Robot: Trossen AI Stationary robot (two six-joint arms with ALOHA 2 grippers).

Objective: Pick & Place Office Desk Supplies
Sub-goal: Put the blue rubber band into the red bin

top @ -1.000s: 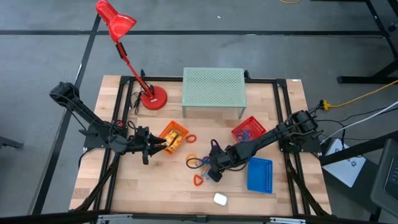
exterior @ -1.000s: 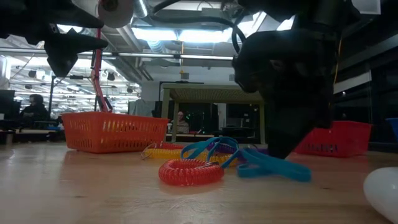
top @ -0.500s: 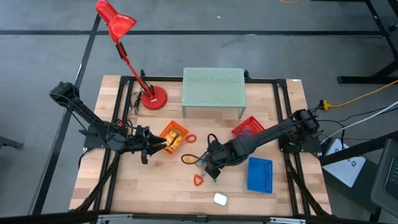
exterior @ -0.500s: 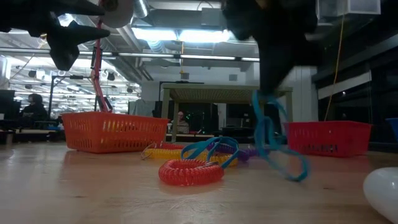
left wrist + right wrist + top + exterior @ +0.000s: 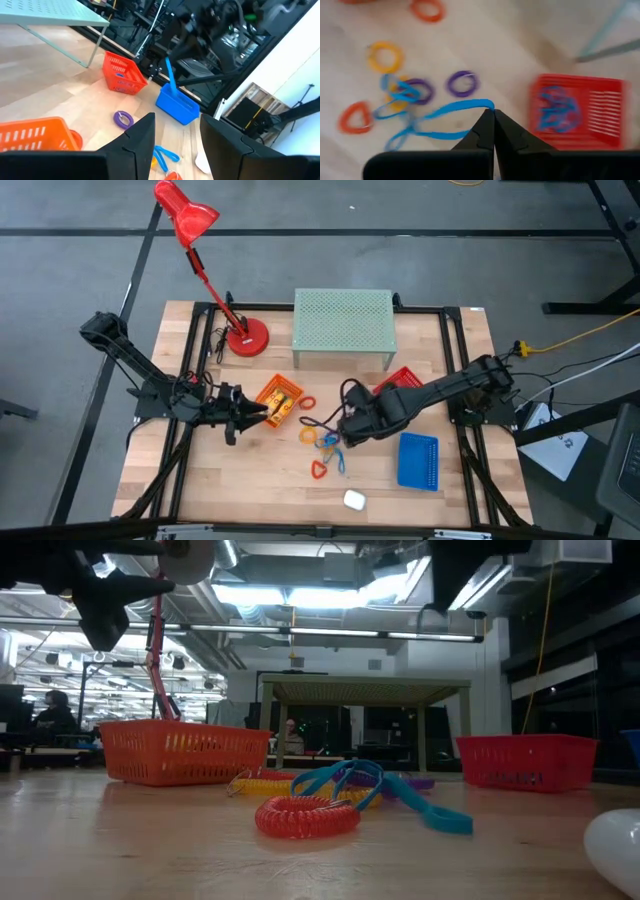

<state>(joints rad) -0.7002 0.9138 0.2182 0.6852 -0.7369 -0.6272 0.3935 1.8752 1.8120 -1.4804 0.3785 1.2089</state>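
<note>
A: Since a second ago, right gripper (image 5: 489, 116) has risen mid-bench, jaws shut on blue loop (image 5: 451, 107), lifting it toward red basket (image 5: 399, 385)

B: Left gripper (image 5: 175, 131)? Jaws parted, empty, beside orange basket (image 5: 278, 400)

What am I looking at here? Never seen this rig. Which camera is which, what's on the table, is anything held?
Two dark robot arms work at a wooden table. One picture looks straight down, one sits at table height, and one camera rides on each wrist.

The right gripper is shut on a blue loop, lifting it clear of the pile of coloured loops. The left gripper hovers open beside the orange mesh basket, holding nothing.

Also on the table: a red mesh basket with blue loops inside, a blue mesh basket, a red desk lamp, a pale green mesh riser and a small white object.
</note>
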